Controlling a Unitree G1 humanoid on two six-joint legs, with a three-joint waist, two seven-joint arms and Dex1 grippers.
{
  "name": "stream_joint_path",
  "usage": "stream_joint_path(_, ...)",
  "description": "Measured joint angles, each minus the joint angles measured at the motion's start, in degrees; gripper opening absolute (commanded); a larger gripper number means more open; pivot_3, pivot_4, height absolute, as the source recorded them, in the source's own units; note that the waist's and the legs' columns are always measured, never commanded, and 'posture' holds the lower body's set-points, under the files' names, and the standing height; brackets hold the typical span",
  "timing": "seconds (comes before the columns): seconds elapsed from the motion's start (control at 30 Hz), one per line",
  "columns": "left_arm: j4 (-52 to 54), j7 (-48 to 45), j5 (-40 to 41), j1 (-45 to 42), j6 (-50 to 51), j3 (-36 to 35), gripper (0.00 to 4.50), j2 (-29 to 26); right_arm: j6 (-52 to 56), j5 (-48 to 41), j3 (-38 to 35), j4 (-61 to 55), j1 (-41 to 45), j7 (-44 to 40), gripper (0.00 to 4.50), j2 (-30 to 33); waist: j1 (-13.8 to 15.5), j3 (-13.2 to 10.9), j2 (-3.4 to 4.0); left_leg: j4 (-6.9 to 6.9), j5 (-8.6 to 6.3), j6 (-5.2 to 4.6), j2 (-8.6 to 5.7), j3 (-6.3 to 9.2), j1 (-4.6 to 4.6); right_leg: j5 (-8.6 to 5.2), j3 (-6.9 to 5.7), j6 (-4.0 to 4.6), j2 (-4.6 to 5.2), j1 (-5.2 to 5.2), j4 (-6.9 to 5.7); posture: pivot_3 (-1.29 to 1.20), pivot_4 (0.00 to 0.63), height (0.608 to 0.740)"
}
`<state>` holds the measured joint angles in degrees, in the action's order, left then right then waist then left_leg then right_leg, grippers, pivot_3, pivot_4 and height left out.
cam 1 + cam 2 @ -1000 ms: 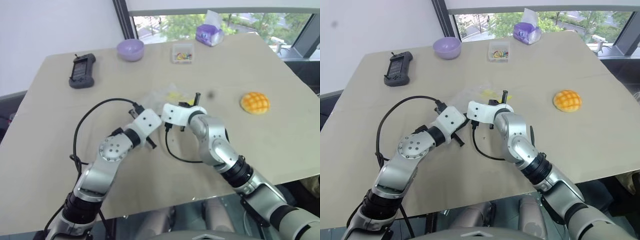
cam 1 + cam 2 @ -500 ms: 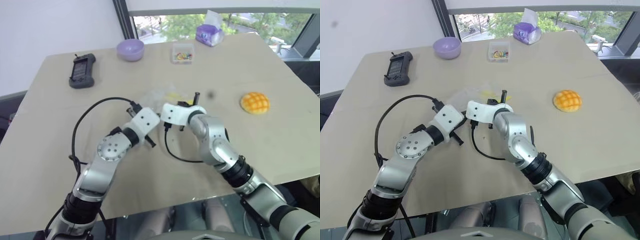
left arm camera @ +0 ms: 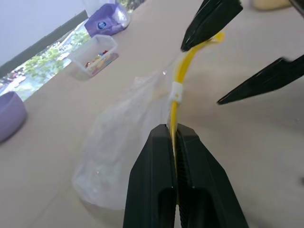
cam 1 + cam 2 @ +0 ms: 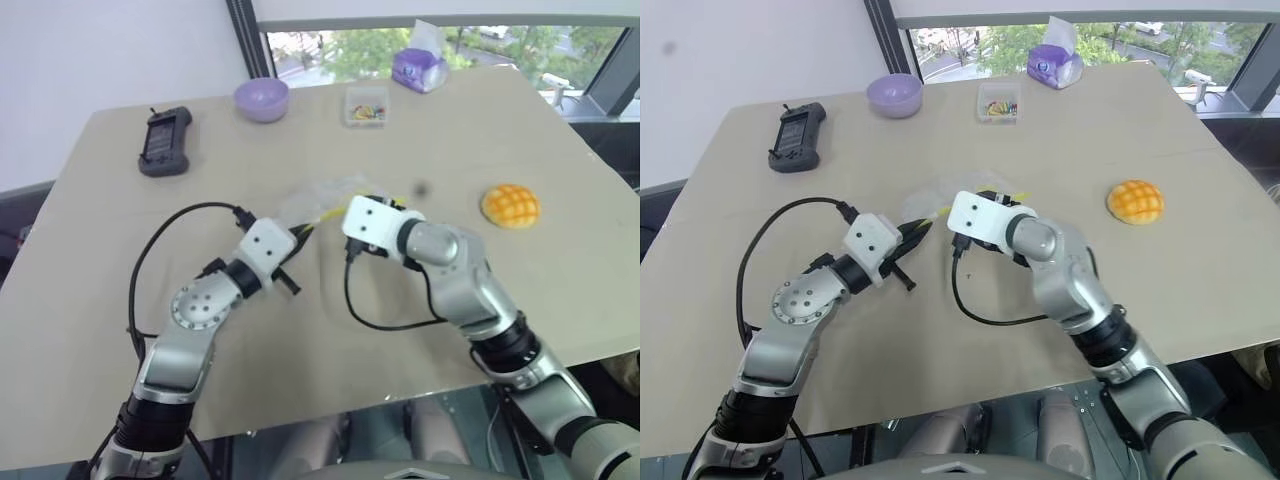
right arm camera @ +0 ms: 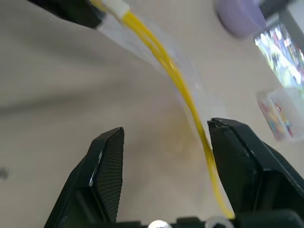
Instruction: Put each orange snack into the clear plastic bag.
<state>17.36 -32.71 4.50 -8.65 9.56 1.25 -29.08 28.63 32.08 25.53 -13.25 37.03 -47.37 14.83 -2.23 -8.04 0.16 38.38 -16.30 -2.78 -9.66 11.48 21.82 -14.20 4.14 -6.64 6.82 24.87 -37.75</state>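
My left gripper [image 3: 173, 137] pinching the bag's [image 3: 118, 142] yellow strip mid-desk, my right gripper [image 5: 164, 142] spread apart around the strip, bun [image 4: 510, 205] near the desk's [image 4: 120, 330] right edge

1. the clear plastic bag [image 3: 121, 142] is thin, crinkly, see-through film with a glossy yellow strip [image 3: 178, 80] along one edge.
2. the orange snack [image 4: 510, 205] has a matt, rough crust scored in a grid.
3. the desk [image 4: 560, 290] top is a smooth, matt beige surface.
4. the left end effector [image 3: 176, 142] has smooth, satin black plastic fingers.
5. the right end effector [image 5: 164, 161] has black fingers with finely ribbed pads [image 5: 111, 171].
6. the purple bowl [image 4: 261, 99] looks like smooth, semi-matt plastic.
7. the small box [image 4: 365, 105] is clear, hard plastic.
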Motion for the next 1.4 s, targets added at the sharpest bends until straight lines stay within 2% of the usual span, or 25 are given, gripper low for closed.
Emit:
stream_joint_path(0.17,-5.61,-3.46,1.67,-0.24,-7.73,-0.73,0.0,-0.03,-7.33,-5.61,-1.01,-0.55,0.01,0.26,3.05,0.96,-0.08,0.0,0.0,0.0,0.0,0.0,0.02,-0.01,-0.01,0.0,0.0,0.0,-0.01,0.0,-0.02,0.0,0.15,0.74)
stream_joint_path(0.33,-11.74,-6.64,2.47,-1.44,-14.5,-0.74,0.0,-0.34,-13.77,-6.63,0.48,0.26,0.26,0.44,3.05,3.04,0.04,0.01,-0.01,0.01,0.0,0.0,0.0,0.01,-0.01,0.0,-0.02,0.0,0.01,-0.01,-0.01,0.0,0.15,0.74)
stream_joint_path(0.47,-17.51,-8.65,2.84,-3.07,-18.91,-1.26,0.0,-0.98,-13.71,-9.49,-0.43,1.08,0.35,-0.09,3.05,3.72,-0.08,0.01,-0.02,0.02,0.0,0.0,0.0,0.02,0.0,0.0,-0.03,0.0,0.01,0.0,-0.01,0.0,0.15,0.74)
stream_joint_path(0.63,-21.29,-11.38,5.25,-3.76,-21.1,-1.71,0.0,-1.03,-8.8,-14.75,-5.64,1.03,0.36,0.0,3.05,3.55,-0.03,0.01,-0.02,0.02,0.0,-0.01,0.0,0.05,0.01,0.01,-0.03,0.01,0.01,0.0,-0.01,0.0,0.15,0.74)
stream_joint_path(0.67,-21.95,-11.85,5.59,-4.05,-21.35,-1.83,0.0,-1.04,-7.49,-15.84,-6.57,0.94,0.36,-0.03,3.58,3.61,-0.03,0.01,-0.02,0.02,0.0,-0.01,0.0,0.05,0.01,0.01,-0.03,0.01,0.01,0.0,-0.01,0.0,0.15,0.74)
stream_joint_path(0.7,-22.6,-12.18,5.89,-4.38,-21.48,-1.93,0.0,-1.06,-6.03,-16.94,-7.15,0.73,0.35,-0.2,3.82,3.7,-0.04,0.01,-0.02,0.02,0.0,-0.01,0.0,0.05,0.01,0.0,-0.03,0.01,0.01,0.0,-0.02,0.0,0.15,0.74)
stream_joint_path(0.73,-23.12,-12.44,6.27,-4.66,-21.52,-2.06,0.0,-1.06,-4.01,-18.26,-7.79,0.43,0.31,-0.56,4.33,3.62,-0.09,0.01,-0.02,0.02,0.0,-0.01,0.01,0.05,0.01,0.01,-0.03,0.01,0.01,0.0,-0.02,0.0,0.15,0.74)
stream_joint_path(0.83,-23.97,-12.81,6.97,-4.82,-21.58,-2.92,0.0,-1.06,1.07,-20.43,-8.65,-1.19,-0.57,0.61,4.42,1.45,-0.21,0.01,-0.02,0.01,0.0,-0.01,0.01,0.05,0.01,0.01,-0.03,0.01,0.01,0.01,-0.04,0.0,0.15,0.74)
stream_joint_path(0.93,-25.06,-13.42,7.04,-5.54,-21.55,-2.93,0.0,-1.0,7.14,-22.76,-8.64,-1.88,-0.8,2.67,3.56,-2.39,-0.18,0.01,-0.02,0.03,0.0,-0.01,0.01,0.05,0.01,0.01,-0.03,0.01,0.02,0.01,-0.08,0.0,0.15,0.74)
stream_joint_path(1.0,-25.33,-13.7,7.1,-5.95,-21.54,-2.94,0.0,-0.9,9.88,-23.82,-8.5,-1.92,-0.89,4.29,2.61,-4.27,-0.14,0.01,-0.02,0.04,0.0,-0.01,0.0,0.05,0.01,0.01,-0.03,0.01,0.02,0.01,-0.08,0.0,0.15,0.74)
stream_joint_path(1.1,-25.45,-13.91,7.5,-6.07,-21.46,-2.98,0.0,-0.81,10.46,-23.39,-8.15,-1.62,-0.74,7.01,1.09,-3.79,-0.07,0.01,-0.02,0.05,0.0,-0.01,-0.03,0.05,0.01,0.01,-0.09,0.01,0.07,0.01,-0.08,0.0,0.15,0.74)
stream_joint_path(1.23,-25.55,-14.66,7.94,-6.11,-21.4,-2.99,0.0,-0.82,6.11,-20.16,-5.61,1.42,0.5,9.55,1.09,-0.59,-0.13,0.01,-0.02,0.05,0.0,-0.01,-0.03,0.05,0.0,0.01,-0.11,0.01,0.08,0.02,-0.09,0.0,0.15,0.74)
stream_joint_path(1.33,-26.03,-15.09,8.01,-6.52,-21.42,-2.98,0.0,-0.81,3.9,-19.34,-4.25,3.2,1.01,10.56,1.09,-0.77,-0.46,0.01,-0.02,0.04,0.0,-0.01,0.0,0.01,0.01,0.01,-0.09,0.01,0.07,0.06,-0.12,0.0,0.15,0.74)
stream_joint_path(1.4,-26.33,-15.26,8.03,-6.92,-21.42,-2.98,0.0,-0.81,2.05,-19.15,-3.67,4.07,2.17,11.31,1.95,-1.67,-0.46,0.01,-0.02,0.04,0.0,-0.01,-0.01,0.01,0.01,0.01,-0.09,0.01,0.07,0.06,-0.12,0.0,0.15,0.74)
